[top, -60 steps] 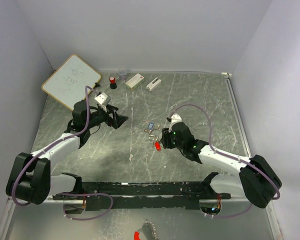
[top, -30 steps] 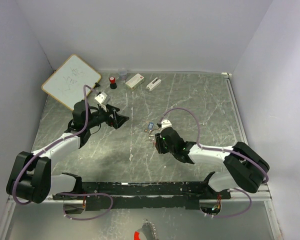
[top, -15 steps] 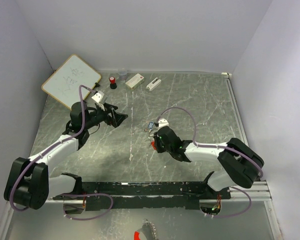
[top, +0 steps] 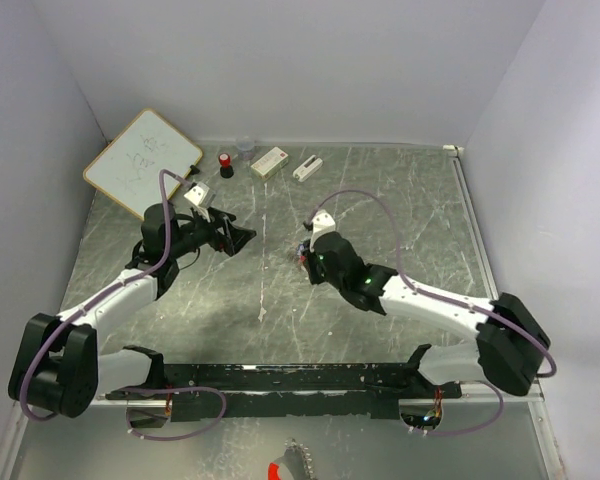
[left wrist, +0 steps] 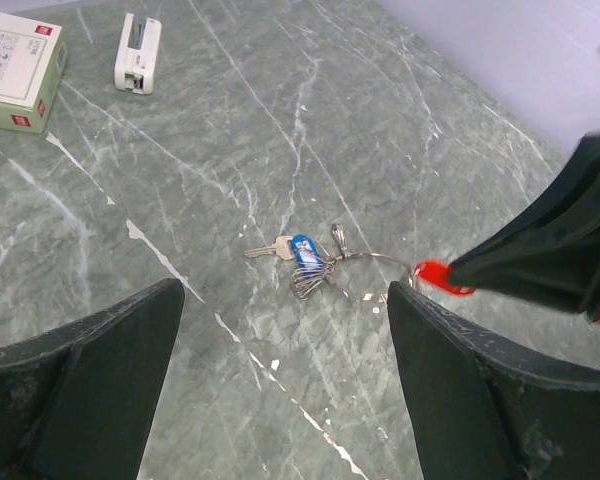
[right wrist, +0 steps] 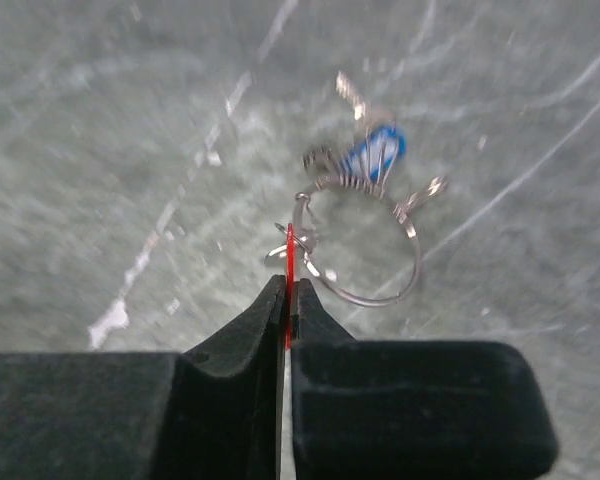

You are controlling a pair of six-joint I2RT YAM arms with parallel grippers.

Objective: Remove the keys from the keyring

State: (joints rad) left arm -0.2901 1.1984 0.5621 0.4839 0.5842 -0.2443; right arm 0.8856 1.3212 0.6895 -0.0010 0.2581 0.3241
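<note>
Whiteboard (top: 143, 160) (scribbled on) far left, red-capped cyl. (top: 225, 163), white box (top: 270, 160), sm. white gadget (top: 307, 168)

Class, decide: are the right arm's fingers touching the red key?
Touching. The right wrist view shows the red key clamped edge-on between the two fingers, with no gap.

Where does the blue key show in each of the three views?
Top external: blue key, a tiny speck by the right gripper tip, mid-table.
Left wrist: blue key at centre, on the keyring.
Right wrist: blue key upper right of centre, blurred.
Shared landmark: the right gripper pinching the red key.
</note>
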